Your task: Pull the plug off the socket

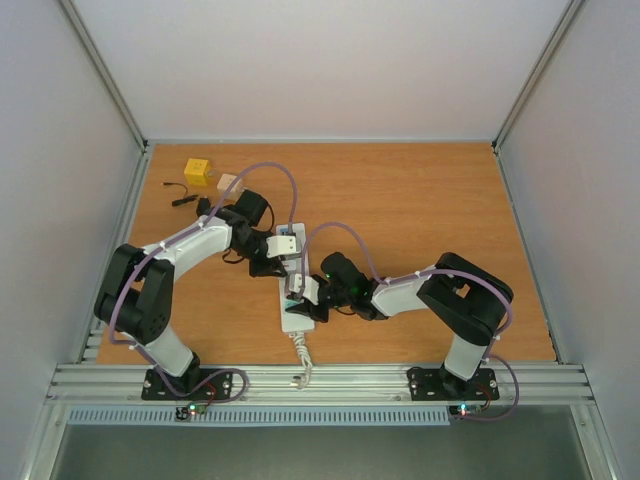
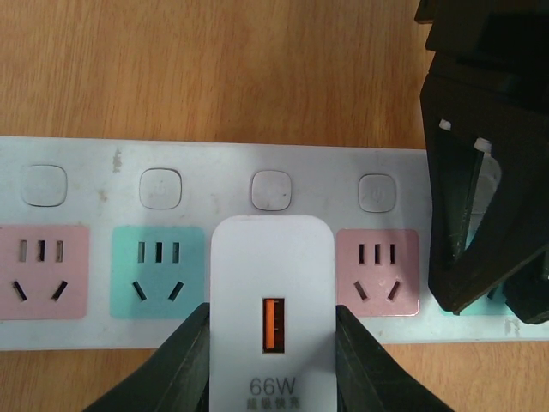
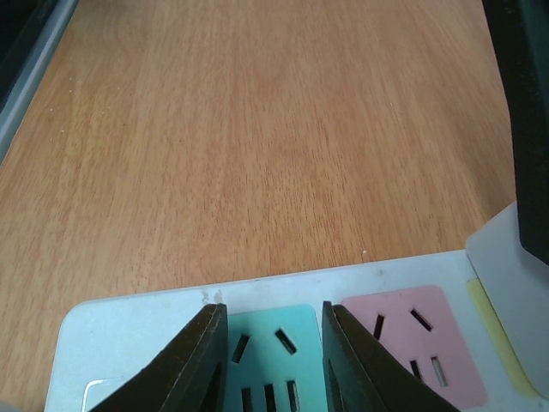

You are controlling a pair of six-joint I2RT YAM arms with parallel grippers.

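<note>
The socket is a long white power strip (image 1: pixel 297 315) with pink and teal outlets, lying along the table between the arms. A white "66W" plug (image 2: pixel 271 257) with an orange USB port stands over one outlet of the strip (image 2: pixel 274 146). I cannot tell whether its prongs are in. My left gripper (image 2: pixel 271 311) is shut on the plug's two sides, and also shows in the top view (image 1: pixel 283 250). My right gripper (image 3: pixel 273 309) is open, its tips down on the strip (image 3: pixel 137 330) either side of a teal outlet (image 3: pixel 266 343), near the cord end (image 1: pixel 300 292).
A yellow cube (image 1: pixel 197 171), a tan block (image 1: pixel 229 184) and a small black cable (image 1: pixel 182 198) lie at the back left. The strip's short white cord (image 1: pixel 300 362) runs to the near edge. The right gripper's black fingers (image 2: pixel 480 215) stand close to the plug's right.
</note>
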